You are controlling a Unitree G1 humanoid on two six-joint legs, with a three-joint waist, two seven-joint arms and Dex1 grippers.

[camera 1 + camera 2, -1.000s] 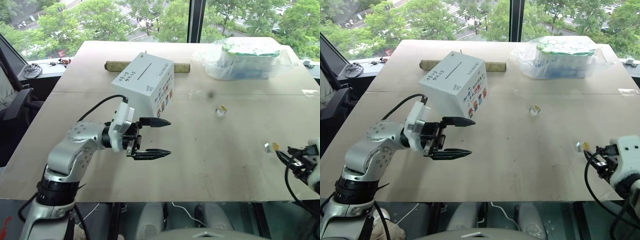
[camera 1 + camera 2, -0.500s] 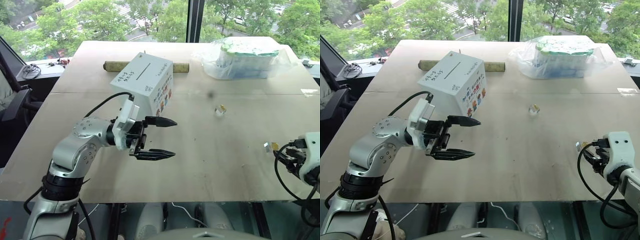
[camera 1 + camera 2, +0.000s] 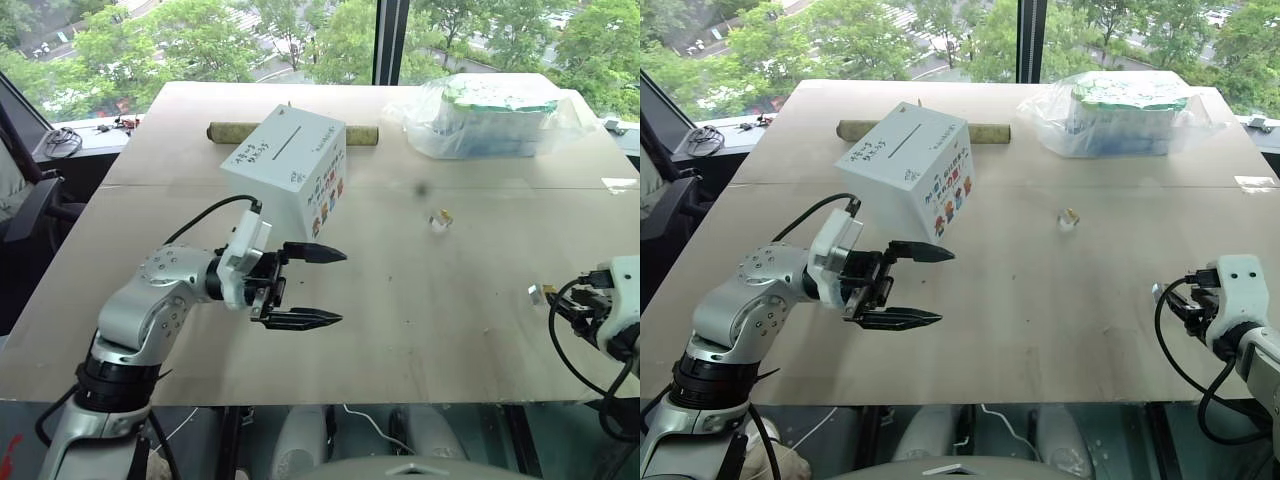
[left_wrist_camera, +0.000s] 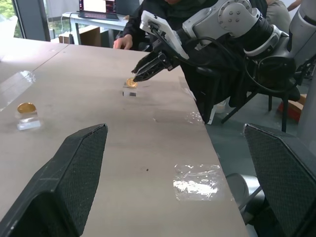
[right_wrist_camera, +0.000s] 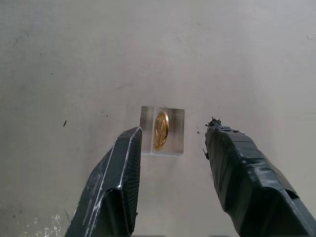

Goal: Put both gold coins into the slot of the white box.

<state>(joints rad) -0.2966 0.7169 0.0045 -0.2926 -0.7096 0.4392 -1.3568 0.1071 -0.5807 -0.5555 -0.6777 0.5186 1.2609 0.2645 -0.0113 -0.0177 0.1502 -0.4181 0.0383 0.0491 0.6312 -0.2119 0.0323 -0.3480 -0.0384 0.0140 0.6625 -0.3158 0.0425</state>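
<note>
The white box [image 3: 290,170] stands at the table's back left, its dark slot [image 3: 288,142] on the top face. One gold coin [image 3: 441,217] sits in a small clear holder mid-table. The other gold coin [image 5: 161,129] stands on edge in its clear holder [image 5: 176,133] near the right edge. My right gripper [image 5: 172,131] is open, its fingers on either side of that holder without touching it. In the left wrist view, both the far coin [image 4: 26,107] and the near coin [image 4: 131,83] appear. My left gripper [image 3: 336,287] is open, level, in front of the box, holding nothing.
A plastic-wrapped bundle with a green top [image 3: 490,115] lies at the back right. A brown tube [image 3: 230,131] rests behind the box. The table's front edge [image 3: 400,400] runs just below both hands. A person [image 4: 148,15] sits beyond the table's right side.
My right gripper has edged a little forward toward the near coin's holder. The left gripper stays open in about the same place.
</note>
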